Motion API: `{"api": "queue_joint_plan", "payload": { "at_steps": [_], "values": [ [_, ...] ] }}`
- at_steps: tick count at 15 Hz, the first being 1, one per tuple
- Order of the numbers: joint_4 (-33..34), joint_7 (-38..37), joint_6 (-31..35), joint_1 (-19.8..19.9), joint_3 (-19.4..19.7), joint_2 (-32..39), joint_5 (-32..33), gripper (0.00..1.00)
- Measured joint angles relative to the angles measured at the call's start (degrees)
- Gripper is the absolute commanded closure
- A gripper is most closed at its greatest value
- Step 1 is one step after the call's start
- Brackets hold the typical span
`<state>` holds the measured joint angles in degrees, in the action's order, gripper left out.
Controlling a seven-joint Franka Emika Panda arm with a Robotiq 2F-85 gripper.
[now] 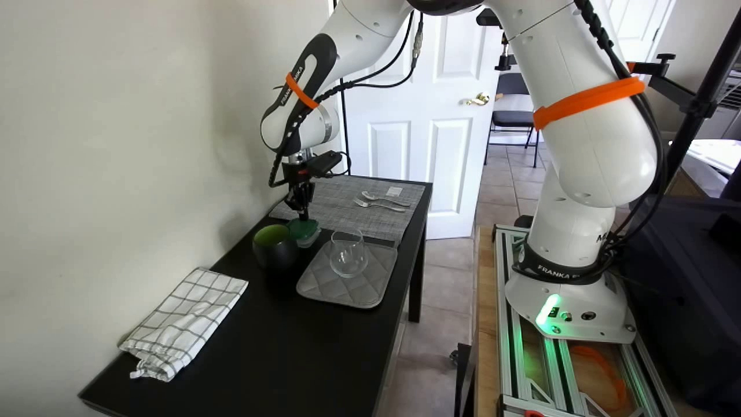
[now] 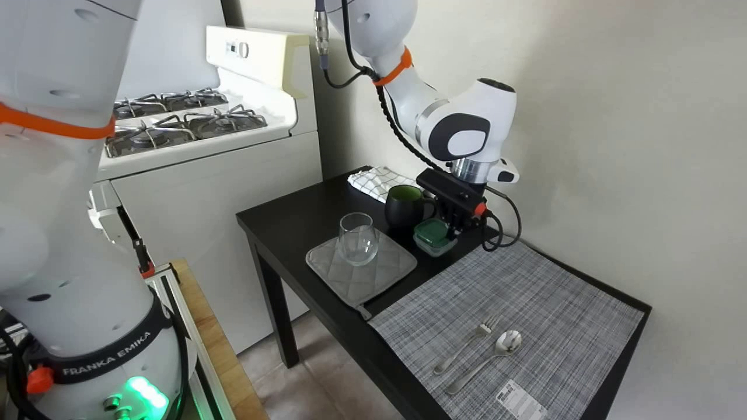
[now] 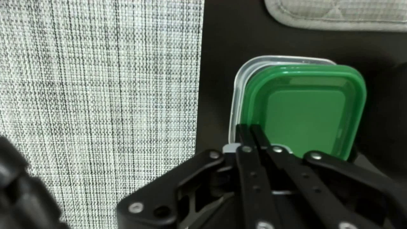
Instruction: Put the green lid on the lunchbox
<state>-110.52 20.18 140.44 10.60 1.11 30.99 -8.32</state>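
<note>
Gripper (image 3: 251, 126) is at green lid (image 3: 305, 114), fingers pressed tog. — can't tell if they pinch its rim. Lid sits off-square atop clear lunchbox (image 3: 237, 95), whose edge shows on 2 sides. Dark mug (image 2: 402, 210) just beside gripper, placemat (image 2: 554, 297) on opp. side — glass (image 2: 358, 242) on potholder (image 2: 379, 280) farther off.

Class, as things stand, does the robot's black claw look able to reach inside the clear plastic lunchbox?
Probably not: the squarish green plastic lid covers most of the lunchbox, blocking the claw.
</note>
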Motion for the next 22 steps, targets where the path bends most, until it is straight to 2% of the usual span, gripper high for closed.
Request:
{"api": "queue_joint_plan", "payload": {
  "at_steps": [12,13,15,22],
  "values": [
    [0.0,-2.2,0.0,-0.2,0.1,0.3,2.2,0.99],
    [0.0,-2.2,0.0,-0.2,0.1,0.3,2.3,0.71],
    [-0.1,-2.4,0.0,-0.2,0.1,0.3,2.4,0.64],
    [-0.2,-2.7,0.0,-0.2,0.1,0.2,2.4,0.12]
  ]
}}
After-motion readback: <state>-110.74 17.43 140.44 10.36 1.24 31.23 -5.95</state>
